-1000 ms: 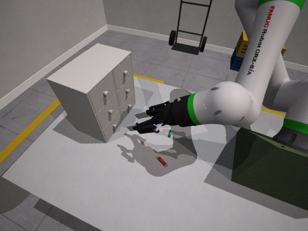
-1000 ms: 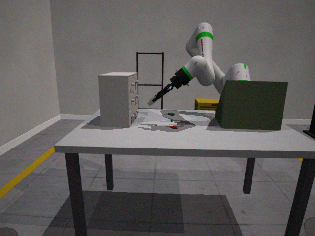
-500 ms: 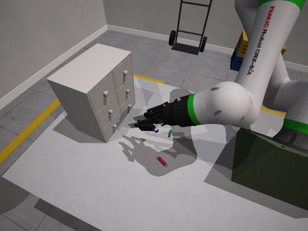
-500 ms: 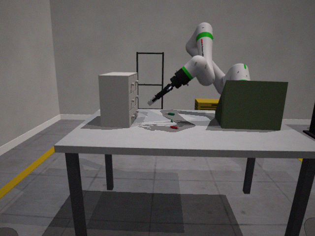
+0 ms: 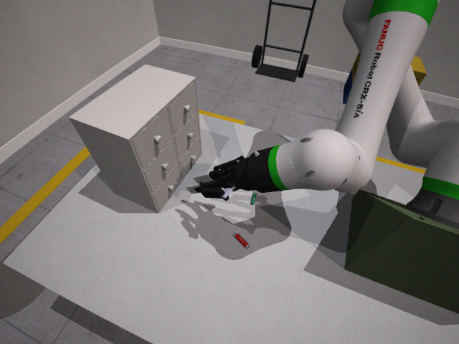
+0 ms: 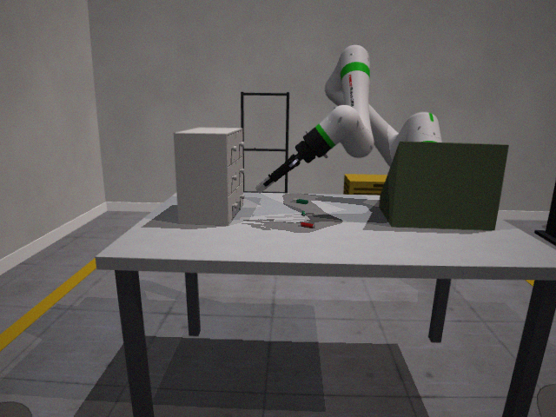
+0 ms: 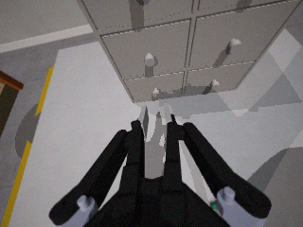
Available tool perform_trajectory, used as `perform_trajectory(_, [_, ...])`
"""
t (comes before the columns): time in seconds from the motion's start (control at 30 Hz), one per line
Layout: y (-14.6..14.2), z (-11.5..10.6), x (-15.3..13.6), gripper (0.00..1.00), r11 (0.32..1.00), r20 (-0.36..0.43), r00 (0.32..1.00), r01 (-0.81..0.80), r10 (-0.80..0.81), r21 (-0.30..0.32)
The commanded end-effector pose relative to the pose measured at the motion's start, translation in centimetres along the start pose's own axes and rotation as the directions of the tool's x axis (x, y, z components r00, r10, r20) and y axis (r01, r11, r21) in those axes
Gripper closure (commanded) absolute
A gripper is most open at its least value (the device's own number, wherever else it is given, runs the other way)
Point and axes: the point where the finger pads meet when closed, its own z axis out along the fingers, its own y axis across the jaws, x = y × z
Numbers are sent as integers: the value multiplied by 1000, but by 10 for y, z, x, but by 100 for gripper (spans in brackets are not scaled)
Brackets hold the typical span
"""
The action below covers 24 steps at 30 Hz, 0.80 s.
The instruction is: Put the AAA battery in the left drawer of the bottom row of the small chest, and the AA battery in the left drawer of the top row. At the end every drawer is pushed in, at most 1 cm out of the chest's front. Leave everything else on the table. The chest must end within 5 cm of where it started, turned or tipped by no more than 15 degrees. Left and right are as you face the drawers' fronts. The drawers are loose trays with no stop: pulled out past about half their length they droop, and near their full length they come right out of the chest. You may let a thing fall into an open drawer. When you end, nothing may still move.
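The gripper [image 5: 204, 181] [image 6: 261, 186] [image 7: 155, 111] is held narrowly apart, with nothing between its fingers, before the chest [image 5: 129, 96] [image 6: 201, 175] [image 7: 113, 52] by the tabletop's [image 5: 111, 259] [image 6: 314, 251] [image 7: 71, 95] left edge in the exterior view. The small green cylinder [image 5: 253, 198] [image 6: 303, 213] [image 7: 214, 206], probably the AAA battery, lies farther from that edge; the red cylinder [image 5: 241, 240] [image 6: 307, 224], possibly the AA, lies nearer the front edge. The bottom-left knob [image 5: 171, 188] [image 6: 234, 206] [image 7: 156, 92] could be missed through misalignment, or the chest shoved by overreach; the loose drawer could be dropped if overpulled.

Wht chest [image 5: 111, 140] [image 6: 201, 177] [image 7: 190, 47] upright; drwrs [image 5: 151, 147] [image 6: 234, 179] [image 7: 166, 47] shut
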Motion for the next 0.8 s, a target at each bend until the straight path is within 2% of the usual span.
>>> perform_trajectory(0.0, [0,21,-4,80,1000,-2,1000,0,0,1])
perform_trajectory(0.37, [-1,72,-17,80,1000,-2,1000,0,0,1])
perform_trajectory(0.77, [-1,79,-19,80,1000,-2,1000,0,0,1])
